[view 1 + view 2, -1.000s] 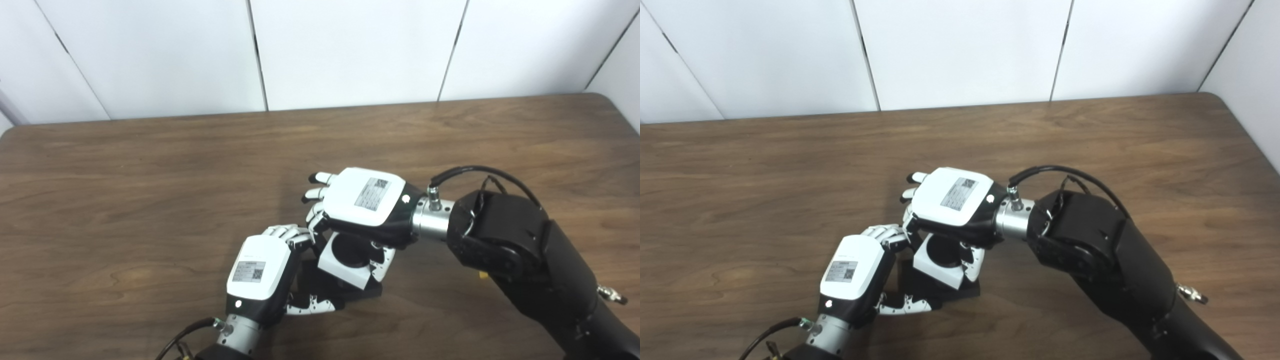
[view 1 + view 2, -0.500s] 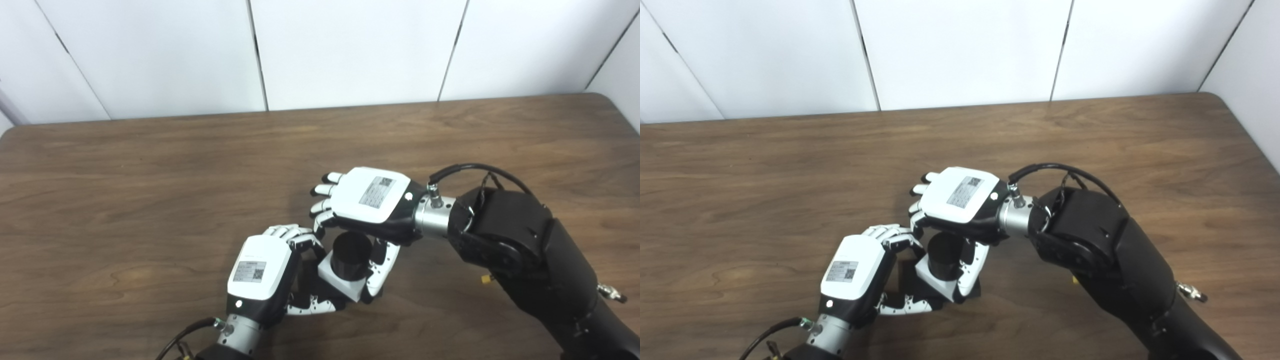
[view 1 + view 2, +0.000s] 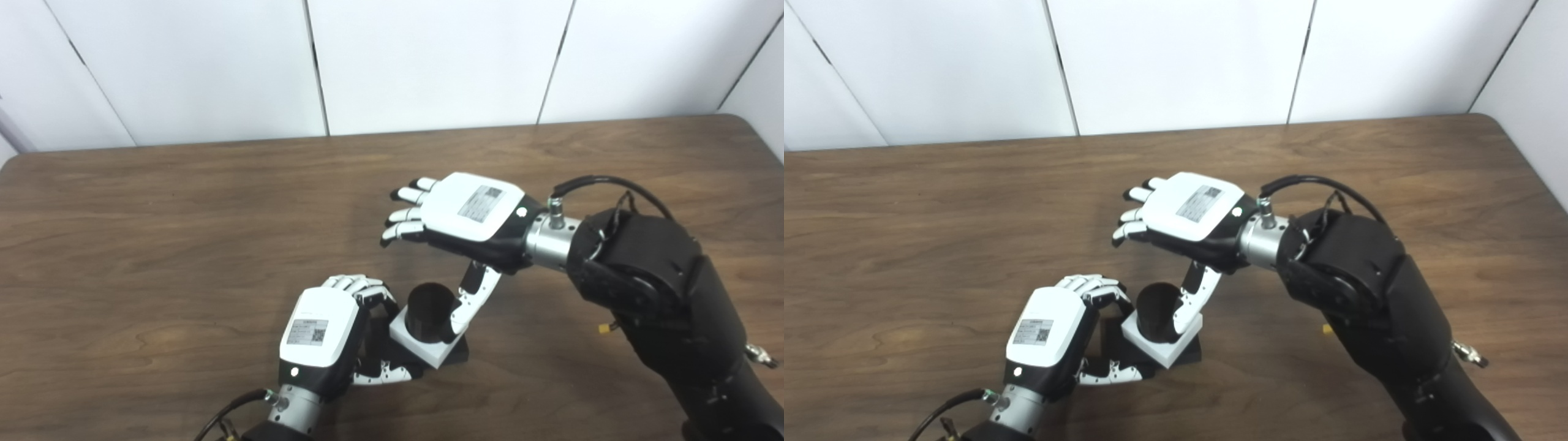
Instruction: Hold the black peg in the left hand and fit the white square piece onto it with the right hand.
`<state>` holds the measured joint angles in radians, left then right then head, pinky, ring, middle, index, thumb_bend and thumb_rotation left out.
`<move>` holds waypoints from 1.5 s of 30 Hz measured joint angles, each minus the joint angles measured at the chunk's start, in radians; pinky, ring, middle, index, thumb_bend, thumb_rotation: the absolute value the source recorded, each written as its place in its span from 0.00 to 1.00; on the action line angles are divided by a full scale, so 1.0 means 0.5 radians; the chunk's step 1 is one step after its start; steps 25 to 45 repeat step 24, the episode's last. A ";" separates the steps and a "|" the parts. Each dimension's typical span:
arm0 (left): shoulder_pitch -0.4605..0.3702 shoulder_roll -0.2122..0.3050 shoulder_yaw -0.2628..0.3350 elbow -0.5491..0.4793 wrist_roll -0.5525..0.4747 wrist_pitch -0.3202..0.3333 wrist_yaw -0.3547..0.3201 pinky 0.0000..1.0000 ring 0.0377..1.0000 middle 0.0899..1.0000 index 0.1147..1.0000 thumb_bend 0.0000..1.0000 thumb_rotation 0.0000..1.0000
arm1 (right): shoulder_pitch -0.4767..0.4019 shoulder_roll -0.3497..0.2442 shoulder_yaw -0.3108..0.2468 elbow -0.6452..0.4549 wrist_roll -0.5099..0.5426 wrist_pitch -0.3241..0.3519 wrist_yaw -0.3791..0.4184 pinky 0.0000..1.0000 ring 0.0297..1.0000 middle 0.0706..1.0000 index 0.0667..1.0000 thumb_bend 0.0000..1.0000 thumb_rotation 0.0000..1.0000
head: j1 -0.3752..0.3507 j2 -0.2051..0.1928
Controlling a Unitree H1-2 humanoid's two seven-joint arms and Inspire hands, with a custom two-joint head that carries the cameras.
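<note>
- White square piece [image 3: 427, 344] is seated around the black peg [image 3: 430, 310], low on it, over the peg's dark base on the wooden counter [image 3: 184, 233].
- Peg and base are held by the left robot hand [image 3: 324, 334], whose fingers [image 3: 361, 286] are curled around them from the left.
- Right robot hand [image 3: 465, 214] is raised above and behind the peg, spread wide and holding nothing; only its thumb [image 3: 468, 303] reaches down beside the white piece.
- Compared with a second ago, the white piece is released from the right robot hand and is slid down the peg, and that hand is lifted away.
</note>
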<state>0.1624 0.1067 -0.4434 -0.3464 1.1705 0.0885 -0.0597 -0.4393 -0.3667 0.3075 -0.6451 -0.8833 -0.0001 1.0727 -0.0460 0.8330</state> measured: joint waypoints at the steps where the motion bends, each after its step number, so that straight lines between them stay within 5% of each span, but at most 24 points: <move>1: 0.001 -0.001 0.004 0.000 0.012 0.005 0.004 0.77 0.76 0.69 0.43 0.51 0.08 | 0.002 0.000 -0.008 -0.010 0.007 0.002 -0.001 1.00 0.98 0.88 0.83 1.00 0.59 | 0.000 0.000; 2: 0.001 -0.002 0.010 0.000 0.016 0.011 0.007 0.76 0.75 0.70 0.43 0.51 0.09 | 0.006 0.000 -0.019 -0.017 0.015 0.004 -0.003 1.00 0.98 0.88 0.82 1.00 0.59 | 0.009 0.000; 3: 0.001 -0.006 0.016 0.000 0.022 0.024 0.010 0.75 0.76 0.71 0.56 0.61 0.28 | 0.011 0.000 -0.034 -0.017 0.022 0.007 -0.004 1.00 0.97 0.87 0.82 1.00 0.59 | 0.015 0.003; 5: 0.004 -0.013 0.030 0.000 0.055 0.049 0.017 0.76 0.77 0.74 0.70 0.74 0.51 | 0.033 0.000 -0.065 -0.020 0.029 0.029 -0.007 1.00 0.96 0.87 0.81 1.00 0.57 | 0.022 0.003; 9: 0.024 -0.013 0.064 0.023 0.070 0.136 -0.024 0.82 0.82 0.81 0.84 0.94 0.68 | 0.104 0.000 -0.109 -0.023 0.034 0.071 -0.021 1.00 0.97 0.87 0.80 1.00 0.54 | 0.022 0.000; 22: 0.034 0.016 0.084 0.002 0.114 0.184 -0.184 0.92 0.90 0.92 0.99 1.00 0.68 | 0.192 -0.001 -0.193 -0.022 0.033 0.093 -0.087 1.00 0.97 0.88 0.70 1.00 0.52 | 0.046 -0.009; 45: 0.032 0.018 0.101 -0.006 0.065 0.183 -0.213 0.91 0.91 0.94 1.00 1.00 0.65 | 0.192 -0.001 -0.197 -0.016 0.034 0.093 -0.107 1.00 0.97 0.88 0.69 1.00 0.52 | 0.046 -0.015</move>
